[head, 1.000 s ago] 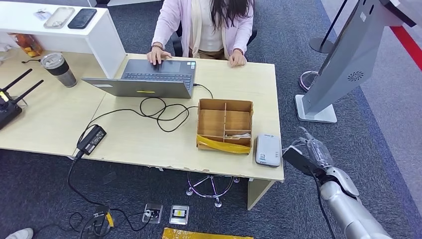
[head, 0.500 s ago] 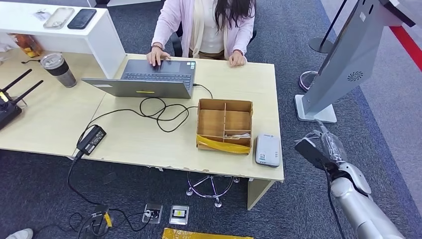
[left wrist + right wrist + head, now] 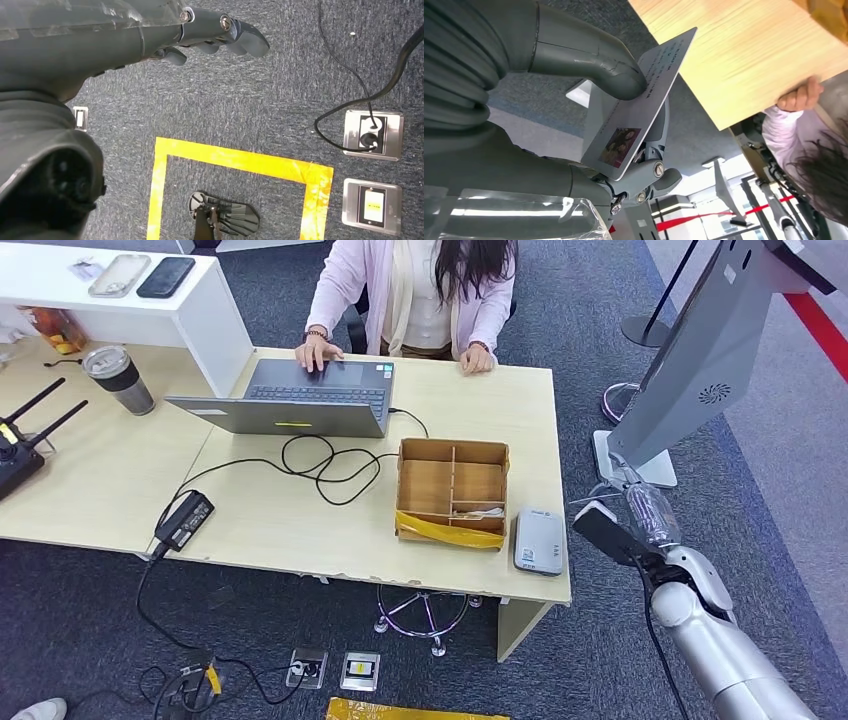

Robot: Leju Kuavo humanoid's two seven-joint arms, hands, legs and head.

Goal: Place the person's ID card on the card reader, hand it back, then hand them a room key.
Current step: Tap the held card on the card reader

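We hold the ID card in our right hand, off the right end of the desk and over the carpet, level with the desk's near right corner. In the right wrist view the thumb presses on the card's face and the darker fingers back it from behind, so the card is pinched flat, with its printed side and small photo towards the camera. Roughly half of the card stands clear of the hand, towards the desk.

The card looks thin, stiff and very light, probably smooth plastic, so we judge that it could slide or twist in the pinch if the pressure eases. Holding it by one end, as now, seems right: the free end can be laid down first on the card reader, which sits at the near right corner of the desk, just beside the cardboard box. Once flat on the reader it will be hard to lift again, so an edge left overhanging would help us.

Our left hand hangs over the carpet with its fingers loosely curled and nothing in it. The person sits at the far edge of the desk, both hands by the laptop.
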